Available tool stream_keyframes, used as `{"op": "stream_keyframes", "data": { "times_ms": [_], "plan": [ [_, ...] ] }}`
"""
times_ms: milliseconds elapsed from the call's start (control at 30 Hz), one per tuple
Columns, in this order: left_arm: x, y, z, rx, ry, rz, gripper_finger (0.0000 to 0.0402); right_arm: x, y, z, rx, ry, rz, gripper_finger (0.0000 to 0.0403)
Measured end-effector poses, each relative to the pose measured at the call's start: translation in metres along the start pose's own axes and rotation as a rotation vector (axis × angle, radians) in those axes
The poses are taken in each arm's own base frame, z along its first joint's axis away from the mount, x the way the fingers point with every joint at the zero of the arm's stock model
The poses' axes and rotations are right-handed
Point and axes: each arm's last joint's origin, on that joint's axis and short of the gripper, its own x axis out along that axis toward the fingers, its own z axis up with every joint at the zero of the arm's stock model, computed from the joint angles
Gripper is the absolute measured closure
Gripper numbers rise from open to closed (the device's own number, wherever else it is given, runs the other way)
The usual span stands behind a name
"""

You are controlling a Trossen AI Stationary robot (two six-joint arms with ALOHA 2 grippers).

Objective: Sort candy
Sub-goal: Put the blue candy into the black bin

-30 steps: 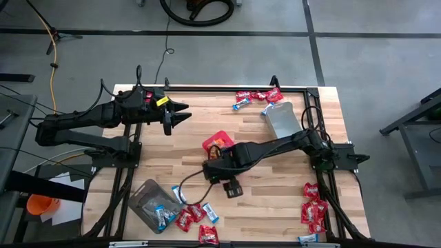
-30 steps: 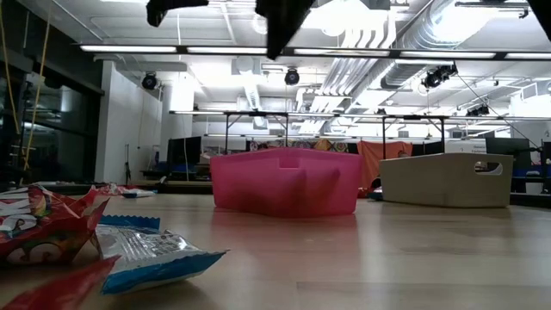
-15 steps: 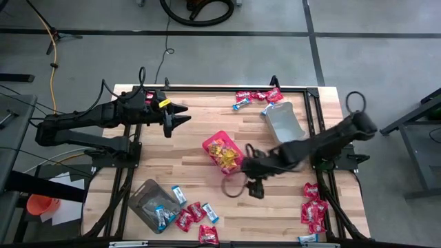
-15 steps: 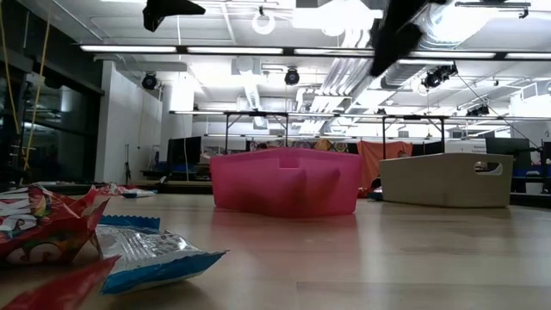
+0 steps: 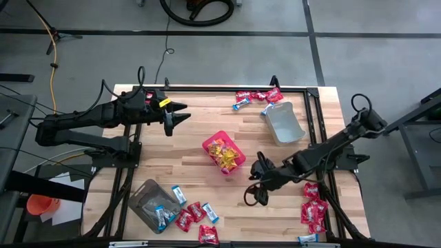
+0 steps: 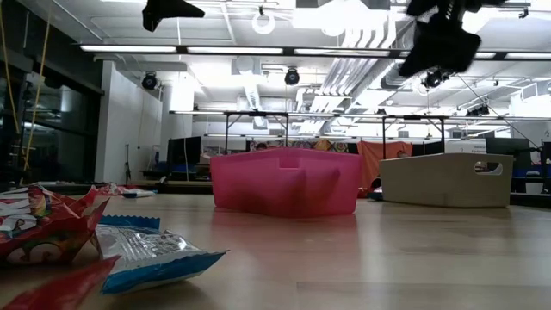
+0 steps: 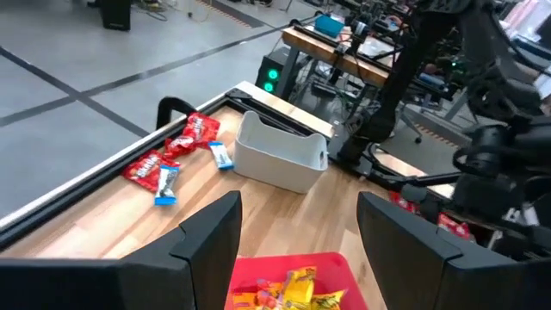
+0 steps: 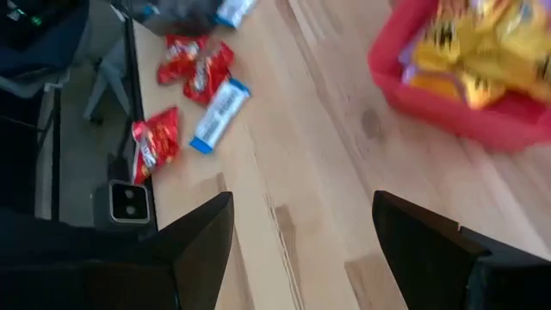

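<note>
The candy lay in several groups on the wooden counter [image 5: 275, 207]. Yellow packets [image 5: 224, 153] filled the red square bin [image 5: 213, 141] at the middle of the counter. Red and blue-and-white packets [image 5: 256, 97] were at the far edge, just beside a grey tub [image 5: 284, 122]. Another group of red packets [image 5: 314, 209] lay near the right edge at the near side, and a third group, red with blue-and-white [image 5: 196, 215], was at the near edge beside a dark grey tub [image 5: 146, 201] that held a few blue-and-white packets [image 5: 161, 217].

The right gripper [image 5: 264, 167] hovered above the counter, just to the right of the red bin and a little nearer, not touching any packet. In its wrist view its two fingers [image 8: 194, 245] stood well apart, holding nothing, with the bin of yellow packets and some red and blue-and-white packets beyond them.

The left gripper [image 5: 180, 115] waited at the far left part of the counter, pointing toward the middle. Its fingers [image 7: 211, 237] were also spread and empty, and past them the grey tub and the far group of candy were visible.
</note>
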Motion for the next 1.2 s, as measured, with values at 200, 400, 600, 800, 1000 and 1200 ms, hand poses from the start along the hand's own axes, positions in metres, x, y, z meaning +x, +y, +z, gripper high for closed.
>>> {"op": "stream_keyframes", "data": {
  "times_ms": [200,400,600,800,1000,1200],
  "plan": [
    [0.002,0.0,0.0,-0.091,0.0,0.004,0.0183,-0.022,-0.011,0.015,-0.109,-0.029,-0.099,0.013],
    [0.017,0.0,-0.007,-0.211,0.056,0.043,0.0183,-0.06,-0.037,0.027,-0.223,-0.075,-0.243,0.013],
    [0.048,0.012,-0.03,-0.353,0.171,0.291,0.0183,-0.091,-0.069,0.046,-0.173,-0.161,-0.348,0.013],
    [0.082,0.063,-0.059,-0.399,0.439,0.573,0.0183,-0.103,-0.096,0.06,-0.07,-0.2,-0.435,0.013],
    [0.102,0.128,-0.08,-0.406,0.658,0.767,0.0183,-0.105,-0.115,0.068,0.032,-0.194,-0.459,0.013],
    [0.098,0.165,-0.112,-0.42,0.789,0.917,0.0183,-0.107,-0.127,0.074,0.117,-0.219,-0.495,0.013]
  ]
}}
